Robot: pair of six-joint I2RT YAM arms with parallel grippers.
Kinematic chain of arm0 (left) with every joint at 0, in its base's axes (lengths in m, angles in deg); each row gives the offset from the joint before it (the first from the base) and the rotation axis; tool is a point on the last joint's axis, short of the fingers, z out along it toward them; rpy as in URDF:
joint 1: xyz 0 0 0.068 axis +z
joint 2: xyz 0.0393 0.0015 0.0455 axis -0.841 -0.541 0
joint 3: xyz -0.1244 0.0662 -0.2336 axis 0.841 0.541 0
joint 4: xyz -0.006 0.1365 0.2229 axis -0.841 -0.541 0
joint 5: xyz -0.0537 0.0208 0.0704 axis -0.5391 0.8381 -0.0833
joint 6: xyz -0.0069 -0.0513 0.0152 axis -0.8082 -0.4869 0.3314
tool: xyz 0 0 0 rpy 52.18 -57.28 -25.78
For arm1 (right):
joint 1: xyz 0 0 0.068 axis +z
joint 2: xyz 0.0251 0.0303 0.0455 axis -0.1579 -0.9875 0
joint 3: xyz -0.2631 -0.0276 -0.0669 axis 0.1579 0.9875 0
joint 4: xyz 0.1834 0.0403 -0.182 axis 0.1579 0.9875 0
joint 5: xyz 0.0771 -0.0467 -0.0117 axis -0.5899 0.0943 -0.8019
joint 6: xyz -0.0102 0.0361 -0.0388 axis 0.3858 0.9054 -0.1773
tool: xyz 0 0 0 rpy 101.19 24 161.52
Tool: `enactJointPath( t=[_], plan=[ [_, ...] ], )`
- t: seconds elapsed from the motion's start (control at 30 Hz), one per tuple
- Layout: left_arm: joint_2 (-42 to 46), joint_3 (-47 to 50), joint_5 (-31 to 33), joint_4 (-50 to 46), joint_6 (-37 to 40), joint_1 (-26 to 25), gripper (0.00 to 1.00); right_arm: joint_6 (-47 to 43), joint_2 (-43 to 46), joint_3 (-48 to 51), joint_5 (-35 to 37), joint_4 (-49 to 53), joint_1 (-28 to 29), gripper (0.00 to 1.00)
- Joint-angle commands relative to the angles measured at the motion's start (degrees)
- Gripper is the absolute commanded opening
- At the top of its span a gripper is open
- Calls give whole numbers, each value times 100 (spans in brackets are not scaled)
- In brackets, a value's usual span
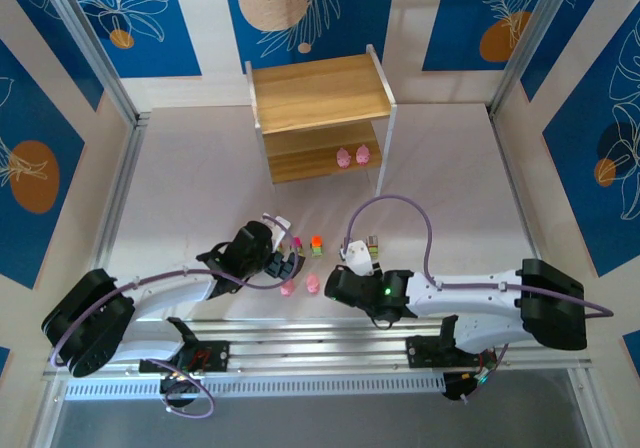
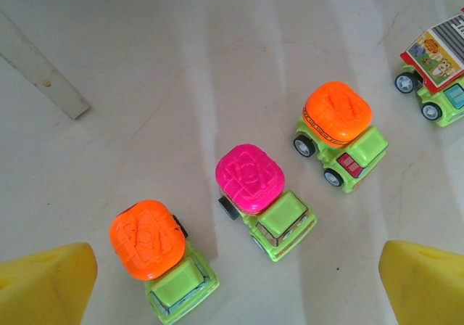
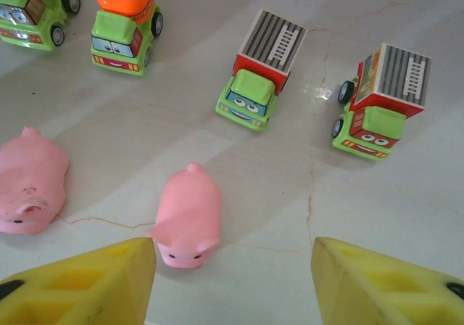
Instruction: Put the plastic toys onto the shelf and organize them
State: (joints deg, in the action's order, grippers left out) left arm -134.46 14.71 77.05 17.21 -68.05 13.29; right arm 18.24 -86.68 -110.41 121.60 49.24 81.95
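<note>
The wooden shelf (image 1: 320, 93) stands at the back, with two pink toys (image 1: 353, 155) on its lower tier. Near the arms lie two pink pigs (image 1: 300, 286) and small green cars. My left gripper (image 2: 239, 289) is open above three green cars: orange-topped (image 2: 148, 241), magenta-topped (image 2: 250, 180) and orange-topped (image 2: 337, 114). It holds nothing. My right gripper (image 3: 232, 281) is open too, low over the table. A pink pig (image 3: 188, 216) lies just inside its left finger (image 3: 87, 285), untouched. Another pig (image 3: 29, 187) lies further left. Two grey-roofed trucks (image 3: 261, 71) (image 3: 380, 100) stand beyond.
A white bar (image 2: 43, 71) crosses the left wrist view's upper left. A fourth truck with a grey-striped roof and a picture on its side sits at that view's right edge. Bare tabletop (image 1: 200, 188) stretches between the toys and the shelf. Metal rails (image 1: 115, 198) border the table's sides.
</note>
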Motion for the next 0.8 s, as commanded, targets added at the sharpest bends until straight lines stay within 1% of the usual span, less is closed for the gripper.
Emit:
enactJointPath(
  t=[0.0,0.2,0.5,0.77],
  plan=[
    [9,-147,42,-74,-22,63,100,156,-115,32,-55,-174,-20,60],
    [18,-141,34,-74,-18,59,100,207,-344,-24,-147,-278,-97,60],
    [18,-144,20,-82,-11,63,100,191,-603,22,-353,-699,-176,60],
    [24,-140,28,-91,-11,57,100,216,-871,-21,-429,-794,-232,61]
  ],
)
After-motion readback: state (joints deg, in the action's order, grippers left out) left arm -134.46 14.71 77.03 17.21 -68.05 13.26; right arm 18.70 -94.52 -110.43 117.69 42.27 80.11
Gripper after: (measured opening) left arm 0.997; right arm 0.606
